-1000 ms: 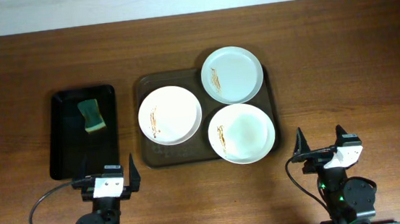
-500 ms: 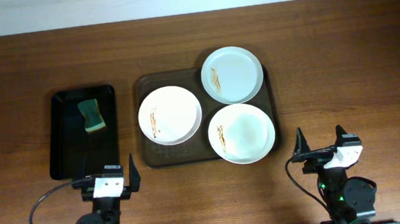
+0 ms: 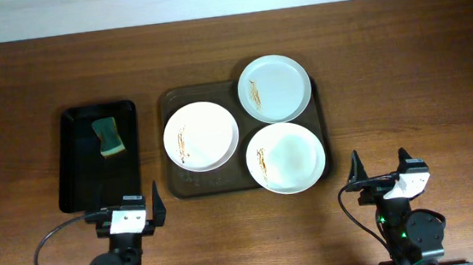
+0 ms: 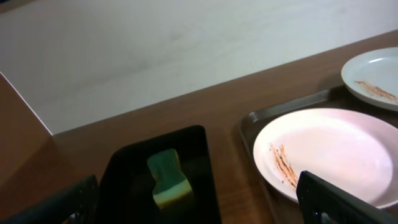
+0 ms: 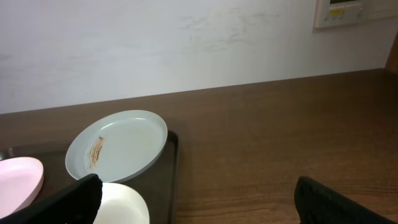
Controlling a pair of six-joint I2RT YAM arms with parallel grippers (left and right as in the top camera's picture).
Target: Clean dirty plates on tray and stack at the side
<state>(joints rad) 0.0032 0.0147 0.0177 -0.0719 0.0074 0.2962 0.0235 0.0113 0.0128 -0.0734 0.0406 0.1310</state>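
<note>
Three white plates with brown-orange smears lie on the brown tray [image 3: 191, 181]: a left plate [image 3: 202, 136], a back plate [image 3: 275, 89] and a front right plate [image 3: 286, 157]. My left gripper [image 3: 128, 208] is open and empty at the front left, below the black tray. My right gripper [image 3: 383, 168] is open and empty at the front right, right of the brown tray. The left wrist view shows the left plate [image 4: 336, 152] and the back plate [image 4: 379, 68]. The right wrist view shows the back plate [image 5: 121, 143] and the tray's edge [image 5: 171, 168].
A narrow black tray [image 3: 76, 168] stands left of the brown tray and holds a green and yellow sponge [image 3: 109, 137], which also shows in the left wrist view [image 4: 166, 177]. A pale wall runs along the table's far edge.
</note>
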